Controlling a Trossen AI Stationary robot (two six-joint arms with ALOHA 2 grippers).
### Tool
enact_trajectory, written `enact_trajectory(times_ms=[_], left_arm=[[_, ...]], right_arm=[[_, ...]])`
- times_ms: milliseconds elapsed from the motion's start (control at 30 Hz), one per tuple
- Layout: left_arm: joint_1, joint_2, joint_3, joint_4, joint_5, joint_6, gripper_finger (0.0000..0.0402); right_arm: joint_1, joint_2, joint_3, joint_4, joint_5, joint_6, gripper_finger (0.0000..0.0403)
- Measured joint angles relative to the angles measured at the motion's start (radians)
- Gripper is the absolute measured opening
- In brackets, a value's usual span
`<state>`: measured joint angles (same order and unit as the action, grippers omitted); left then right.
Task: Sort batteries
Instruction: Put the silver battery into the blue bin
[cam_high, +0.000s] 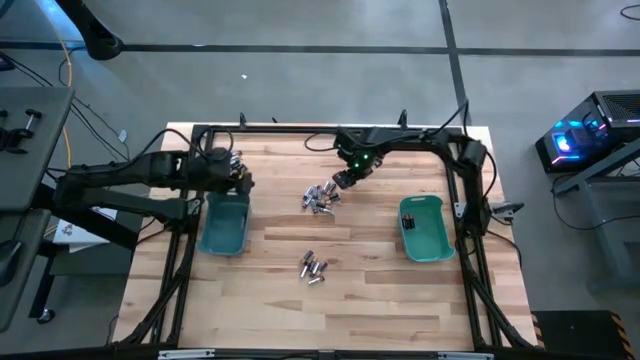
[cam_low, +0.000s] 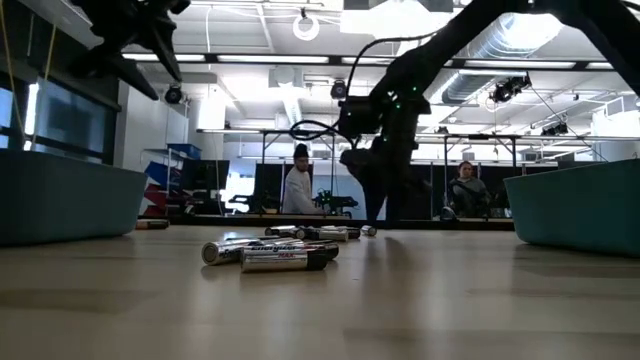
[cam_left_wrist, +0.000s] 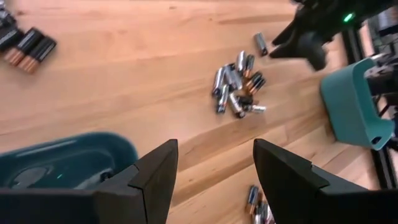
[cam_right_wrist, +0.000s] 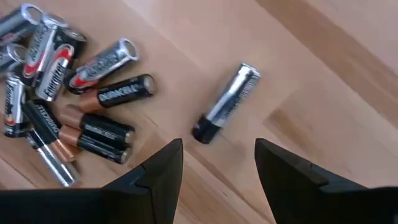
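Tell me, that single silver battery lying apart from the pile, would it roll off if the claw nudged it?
Probably. The lone silver battery is a smooth cylinder lying on its side on the flat wooden table, so a sideways nudge would likely roll it. Its shiny casing looks slippery, so the open right gripper may need a centred squeeze. It looks rigid, unlikely to bend.

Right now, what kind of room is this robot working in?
Probably a robotics lab or workshop. Two robot arms sit on a black frame around a wooden table, a lit computer stands beside it, and seated people work at benches under open ceiling ducts.
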<state>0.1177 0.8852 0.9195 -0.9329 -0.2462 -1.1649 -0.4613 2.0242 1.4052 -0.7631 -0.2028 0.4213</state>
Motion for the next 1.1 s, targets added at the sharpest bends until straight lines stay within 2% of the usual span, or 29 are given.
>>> enact_trajectory(times_ms=[333,467,567,733,833,1100], left_arm=[[0.018,0.003,0.000,0.110,-0.034,0.103,0.0202],[0.034,0.003,0.000,0.143,-0.029,0.146,0.0202],[0.037,0.003,0.000,0.189,-0.025,0.237,0.0202],[0.042,0.003,0.000,0.361,-0.011,0.474,0.0202],[0.050,0.020,0.002,0.450,0.072,0.645,0.0202],[0.081,0.166,0.001,0.496,0.203,0.800,0.0203]], right_arm=[[0.019,0.045,0.004,0.045,0.039,0.050,0.0119],[0.020,0.045,0.003,0.041,0.077,0.016,0.0063],[0.020,0.043,0.003,0.038,0.072,-0.064,0.0019],[0.032,0.002,-0.003,0.030,0.095,-0.226,0.0020],[0.050,-0.084,-0.001,0.036,0.098,-0.351,0.0009],[0.131,-0.255,0.026,0.106,0.081,-0.666,0.0009]])
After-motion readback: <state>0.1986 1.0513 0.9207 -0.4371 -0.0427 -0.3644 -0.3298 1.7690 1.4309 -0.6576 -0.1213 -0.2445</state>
